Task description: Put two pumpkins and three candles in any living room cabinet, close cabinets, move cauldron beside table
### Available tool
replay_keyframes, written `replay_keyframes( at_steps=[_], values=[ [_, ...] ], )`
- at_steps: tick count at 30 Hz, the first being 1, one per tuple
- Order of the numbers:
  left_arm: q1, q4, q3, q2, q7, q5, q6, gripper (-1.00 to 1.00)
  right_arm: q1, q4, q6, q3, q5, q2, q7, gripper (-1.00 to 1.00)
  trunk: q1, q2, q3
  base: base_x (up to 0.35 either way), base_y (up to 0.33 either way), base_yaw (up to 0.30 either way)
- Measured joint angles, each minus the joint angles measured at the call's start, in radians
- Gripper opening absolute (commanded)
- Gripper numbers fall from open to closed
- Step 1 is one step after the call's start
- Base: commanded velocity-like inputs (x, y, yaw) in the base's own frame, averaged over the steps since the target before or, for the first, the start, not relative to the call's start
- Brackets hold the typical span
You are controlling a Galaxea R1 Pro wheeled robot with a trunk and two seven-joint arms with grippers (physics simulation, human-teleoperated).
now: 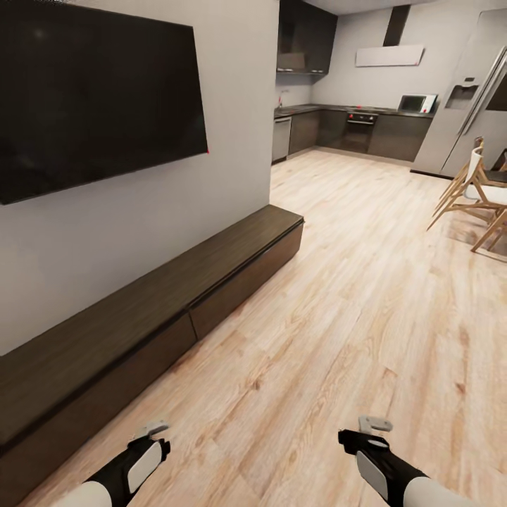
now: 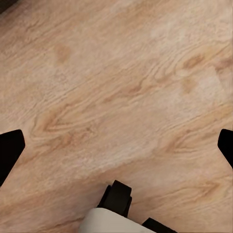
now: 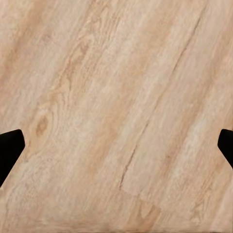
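Dark-brown wooden cabinet [image 1: 141, 310], long and low, ran along the grey wall from eight o'clock toward twelve, its drawer fronts shut, beneath a black television [image 1: 98, 95]. Pale wood floor [image 1: 338, 317] spread beyond. Left tool [image 1: 151, 431] at seven o'clock and right tool [image 1: 372, 428] at five o'clock, both held low over bare floor, fingers spread apart, empty.

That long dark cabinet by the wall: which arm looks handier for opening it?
Probably the left. The cabinet runs along the robot's left side, nearer the left gripper; the right gripper hangs over open floor.
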Motion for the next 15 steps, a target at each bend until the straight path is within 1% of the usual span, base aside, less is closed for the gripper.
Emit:
replay_keyframes(
  at_steps=[1,2,3,4,6,8,10,12,15],
  values=[
    [0.0,0.01,-0.018,-0.005,-0.005,0.001,-0.019,1.0,0.0,0.019,-0.007,0.0,0.001,0.0,0.036,1.0,-0.004,0.007,0.003,0.0,0.0,0.0],
    [0.001,0.013,-0.031,-0.007,-0.012,0.001,-0.027,1.0,0.0,0.027,-0.009,0.0,0.001,0.0,0.053,1.0,-0.008,0.014,0.006,0.0,0.0,0.0],
    [0.001,0.018,-0.054,-0.01,-0.03,0.001,-0.037,1.0,0.0,0.04,-0.012,-0.001,-0.003,0.001,0.076,1.0,-0.008,0.014,0.006,0.0,0.0,0.0],
    [0.001,0.022,-0.07,-0.012,-0.055,0.001,-0.043,1.0,0.0,0.051,-0.013,-0.002,-0.005,0.0,0.091,1.0,-0.008,0.014,0.006,0.0,0.0,0.0],
    [0.002,0.025,-0.088,-0.009,-0.111,0.0,-0.049,1.0,0.0,0.076,-0.015,-0.005,-0.009,-0.001,0.107,1.0,-0.008,0.014,0.006,0.0,0.0,0.0],
    [0.004,0.026,-0.099,-0.009,-0.143,-0.001,-0.054,1.0,0.0,0.102,-0.015,-0.006,-0.011,0.0,0.112,1.0,-0.008,0.014,0.006,0.0,0.0,-0.002],
    [0.005,0.026,-0.103,-0.009,-0.156,-0.001,-0.072,1.0,0.0,0.116,-0.013,-0.007,-0.013,0.0,0.113,1.0,-0.008,0.014,0.006,0.0,0.0,-0.084],
    [0.006,0.027,-0.104,-0.006,-0.162,0.007,-0.115,1.0,0.0,0.122,-0.01,-0.008,-0.024,0.0,0.113,1.0,-0.008,0.014,0.006,0.0,0.0,-0.189],
    [0.006,0.031,-0.103,-0.005,-0.17,0.015,-0.157,1.0,0.0,0.126,-0.008,-0.007,-0.048,0.0,0.113,1.0,-0.008,0.014,0.006,0.016,0.0,-0.245]
  ],
)
